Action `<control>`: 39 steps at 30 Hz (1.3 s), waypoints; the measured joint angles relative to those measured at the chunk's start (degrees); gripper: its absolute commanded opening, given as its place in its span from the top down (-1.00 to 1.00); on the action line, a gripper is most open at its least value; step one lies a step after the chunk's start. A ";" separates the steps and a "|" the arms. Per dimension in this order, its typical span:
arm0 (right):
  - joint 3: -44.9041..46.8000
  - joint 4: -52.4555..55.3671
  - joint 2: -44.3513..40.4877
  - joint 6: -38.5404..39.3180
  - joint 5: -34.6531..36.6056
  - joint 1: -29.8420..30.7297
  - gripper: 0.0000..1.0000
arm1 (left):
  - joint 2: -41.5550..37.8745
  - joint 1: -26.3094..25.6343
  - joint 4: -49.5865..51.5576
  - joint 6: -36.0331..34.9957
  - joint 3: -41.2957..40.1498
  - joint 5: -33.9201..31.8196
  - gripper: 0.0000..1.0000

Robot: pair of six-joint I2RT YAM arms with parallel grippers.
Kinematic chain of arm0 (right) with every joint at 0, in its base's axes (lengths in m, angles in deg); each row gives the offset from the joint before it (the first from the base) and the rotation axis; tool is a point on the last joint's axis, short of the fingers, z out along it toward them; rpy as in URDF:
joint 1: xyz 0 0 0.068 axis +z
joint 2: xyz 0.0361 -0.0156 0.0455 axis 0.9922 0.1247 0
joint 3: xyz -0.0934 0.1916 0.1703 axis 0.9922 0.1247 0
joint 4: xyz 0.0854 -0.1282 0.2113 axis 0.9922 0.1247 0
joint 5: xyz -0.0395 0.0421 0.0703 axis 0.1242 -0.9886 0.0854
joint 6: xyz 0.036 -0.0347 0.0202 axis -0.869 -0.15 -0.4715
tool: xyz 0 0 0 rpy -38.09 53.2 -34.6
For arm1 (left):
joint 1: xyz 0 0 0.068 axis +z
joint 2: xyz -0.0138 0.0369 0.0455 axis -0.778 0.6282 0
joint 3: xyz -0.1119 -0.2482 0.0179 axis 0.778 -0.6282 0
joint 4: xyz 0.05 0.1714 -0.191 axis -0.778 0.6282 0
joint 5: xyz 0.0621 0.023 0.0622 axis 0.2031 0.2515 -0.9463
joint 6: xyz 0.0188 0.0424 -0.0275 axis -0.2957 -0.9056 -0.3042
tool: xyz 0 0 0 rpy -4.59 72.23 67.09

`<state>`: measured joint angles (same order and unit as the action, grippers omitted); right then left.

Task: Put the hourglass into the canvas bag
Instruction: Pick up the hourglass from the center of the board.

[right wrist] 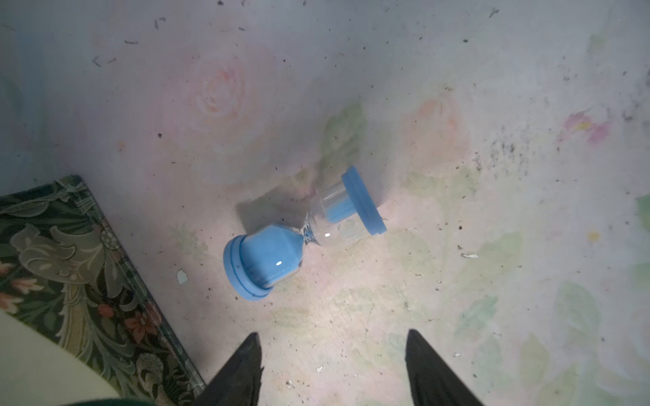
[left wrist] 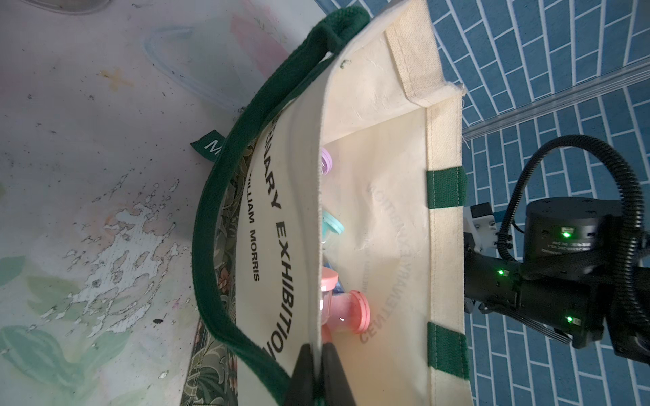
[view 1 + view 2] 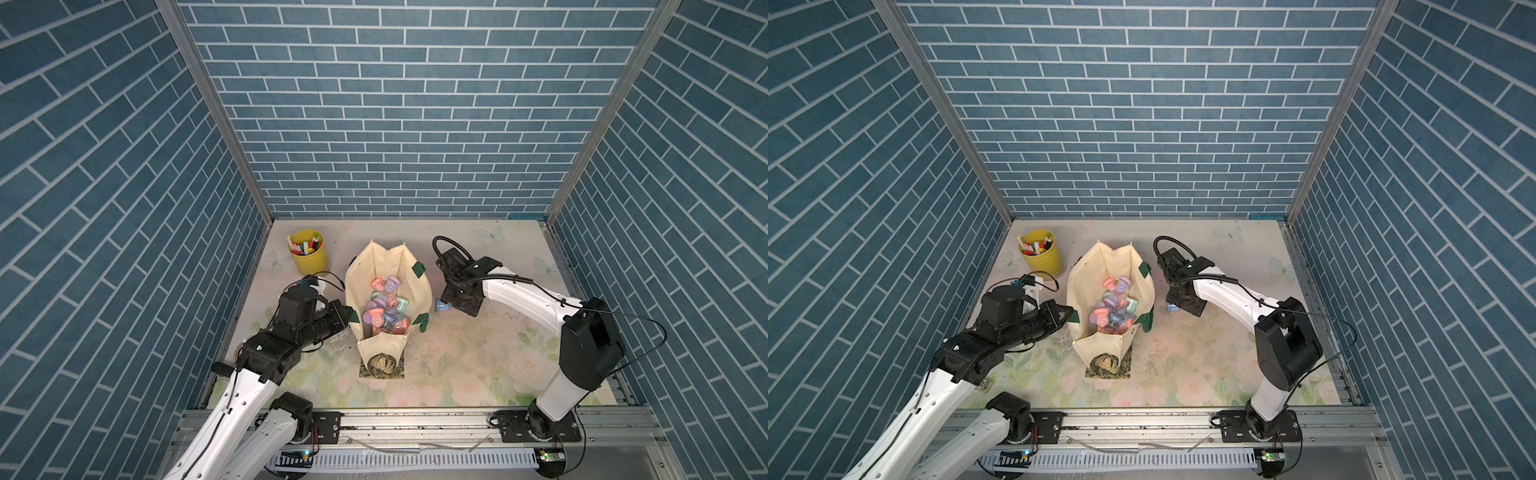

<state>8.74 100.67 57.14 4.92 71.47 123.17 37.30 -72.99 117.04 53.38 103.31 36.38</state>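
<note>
Blue hourglass [image 1: 281, 253]: lies on its side on the table [image 1: 457, 105], just beside the canvas bag [image 3: 361, 274]; in both top views we see only one end.
Right gripper [image 1: 333, 334]: jaws spread, empty, over it.
Left gripper [image 2: 318, 348]: pinches the bag's rim; only its tips show.

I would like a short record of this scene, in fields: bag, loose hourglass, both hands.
bag: standing, mouth open, holds many pastel hourglasses
blue hourglass: on its side on the table, outside the bag
left hand: shut on the bag's wall
right hand: open, near the blue hourglass, not touching it
</note>
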 measured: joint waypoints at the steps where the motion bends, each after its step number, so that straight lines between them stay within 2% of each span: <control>1: -0.09 -0.24 0.52 -0.37 -0.26 -0.02 -0.31 | 0.00 0.00 0.00 0.00 0.00 0.02 1.00; 22: -5.79 -1.51 10.27 -4.33 -2.45 -3.08 -0.31 | -0.35 0.04 -0.94 0.63 -0.90 0.48 1.00; 39: -1.57 -4.44 11.69 -4.44 -5.53 -3.13 -0.24 | -0.37 0.04 -1.14 0.83 -1.01 0.63 1.00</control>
<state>7.16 96.23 68.83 0.48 65.94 120.05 36.93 -72.95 115.90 54.21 102.30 37.02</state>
